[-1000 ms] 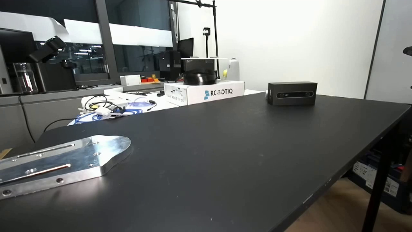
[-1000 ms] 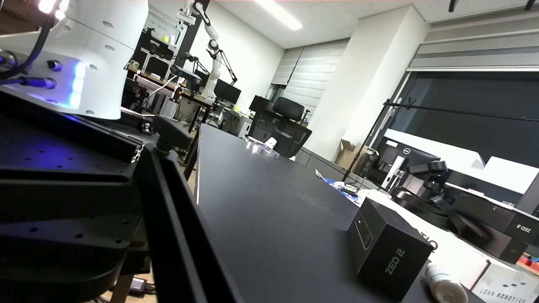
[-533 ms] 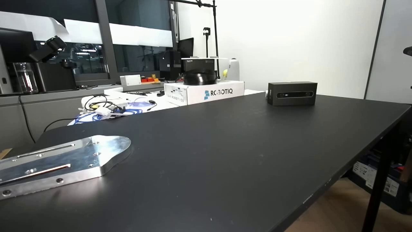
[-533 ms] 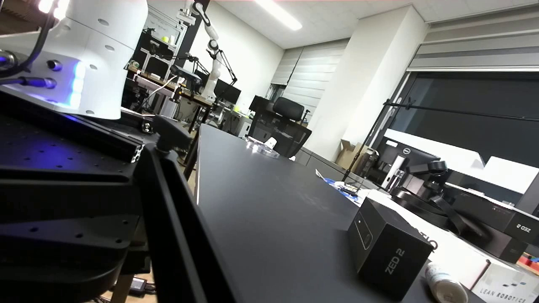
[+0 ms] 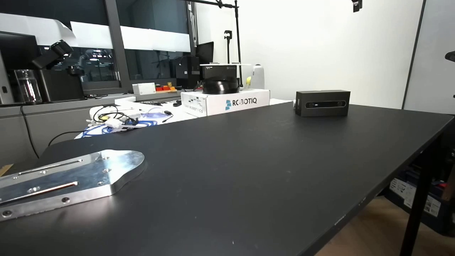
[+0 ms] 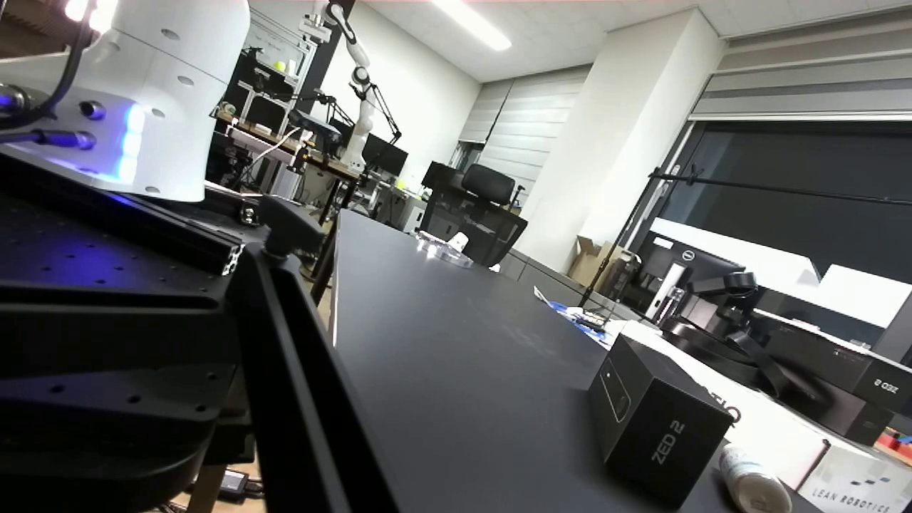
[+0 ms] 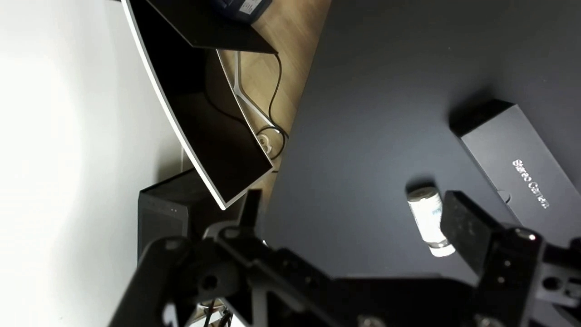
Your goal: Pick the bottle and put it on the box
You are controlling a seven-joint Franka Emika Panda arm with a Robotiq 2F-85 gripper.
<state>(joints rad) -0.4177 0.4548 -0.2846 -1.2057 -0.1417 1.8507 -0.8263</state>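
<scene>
Newly I see a dark fingertip [image 5: 357, 5] at the upper right of an exterior view. The gripper [image 7: 353, 200] is spread wide, holding nothing, probably to receive the bottle [image 7: 426, 216], lying near the box [image 7: 522, 175], lower right in the wrist view.

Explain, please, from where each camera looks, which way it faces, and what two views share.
Wrist view: sits behind the open pincer, both fingers showing, facing down at the bottle and box.
An exterior view: sits near the metal plate, facing across the table to the box; a dark tip at the top may be the pincer's.
An exterior view: sits near the box, facing along the table; the arm's white base shows.
Both exterior views share box and metal plate.
</scene>
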